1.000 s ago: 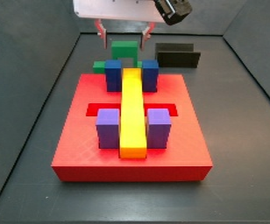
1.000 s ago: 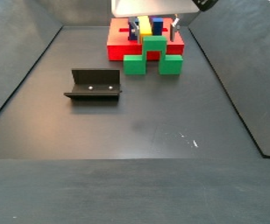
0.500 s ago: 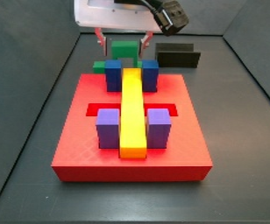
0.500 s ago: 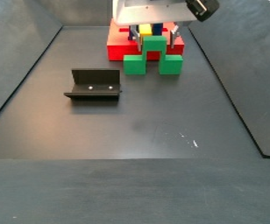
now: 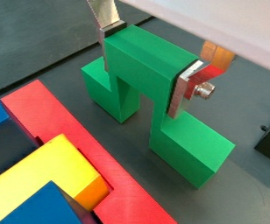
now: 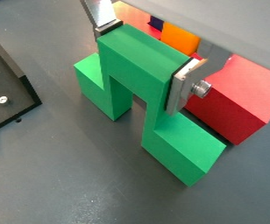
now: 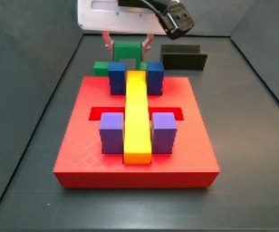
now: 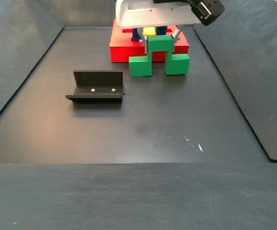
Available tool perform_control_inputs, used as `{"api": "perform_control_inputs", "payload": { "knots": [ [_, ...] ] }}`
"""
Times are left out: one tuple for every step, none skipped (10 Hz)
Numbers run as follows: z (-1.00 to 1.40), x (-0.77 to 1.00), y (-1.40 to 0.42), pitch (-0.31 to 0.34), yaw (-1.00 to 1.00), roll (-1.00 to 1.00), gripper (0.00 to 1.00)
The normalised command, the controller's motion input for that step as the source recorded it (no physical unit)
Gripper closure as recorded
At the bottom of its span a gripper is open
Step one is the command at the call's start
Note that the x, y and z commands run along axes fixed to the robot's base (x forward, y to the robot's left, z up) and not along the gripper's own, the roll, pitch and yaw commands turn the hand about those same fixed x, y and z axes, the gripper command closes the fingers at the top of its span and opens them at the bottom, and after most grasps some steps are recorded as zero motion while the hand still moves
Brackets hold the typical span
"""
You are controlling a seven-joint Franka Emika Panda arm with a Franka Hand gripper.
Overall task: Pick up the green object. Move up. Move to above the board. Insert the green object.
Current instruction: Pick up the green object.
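Observation:
The green object (image 5: 161, 131), a bridge-shaped piece, stands on the dark floor just beside the red board (image 7: 93, 156), and shows in both wrist views (image 6: 173, 153). My gripper (image 5: 145, 66) is down over its raised middle cube, with a finger on either side and both pads pressed against the cube's faces. In one side view the gripper (image 7: 128, 42) hangs behind the board and in the other in front, with the green object (image 8: 141, 65) under it. The piece's side cubes rest on the floor.
The board carries a long yellow bar (image 7: 136, 113), blue blocks (image 7: 118, 78) and purple blocks (image 7: 111, 134). The dark fixture (image 8: 95, 87) stands on the floor away from the board. Dark walls ring the work area.
My gripper has come down a little over the green object's middle cube. The green object has shifted slightly, and the board has not moved.

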Motion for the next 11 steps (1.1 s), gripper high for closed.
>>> {"api": "perform_control_inputs", "payload": {
  "knots": [
    [0.00, 0.00, 0.00, 0.000, 0.00, 0.00, 1.00],
    [0.00, 0.00, 0.00, 0.000, 0.00, 0.00, 1.00],
    [0.00, 0.00, 0.00, 0.000, 0.00, 0.00, 1.00],
    [0.00, 0.00, 0.00, 0.000, 0.00, 0.00, 1.00],
    [0.00, 0.00, 0.00, 0.000, 0.00, 0.00, 1.00],
    [0.00, 0.00, 0.00, 0.000, 0.00, 0.00, 1.00],
    [0.00, 0.00, 0.00, 0.000, 0.00, 0.00, 1.00],
    [0.00, 0.00, 0.00, 0.000, 0.00, 0.00, 1.00],
    [0.00, 0.00, 0.00, 0.000, 0.00, 0.00, 1.00],
    [0.00, 0.00, 0.00, 0.000, 0.00, 0.00, 1.00],
    [0.00, 0.00, 0.00, 0.000, 0.00, 0.00, 1.00]
  ]
}}
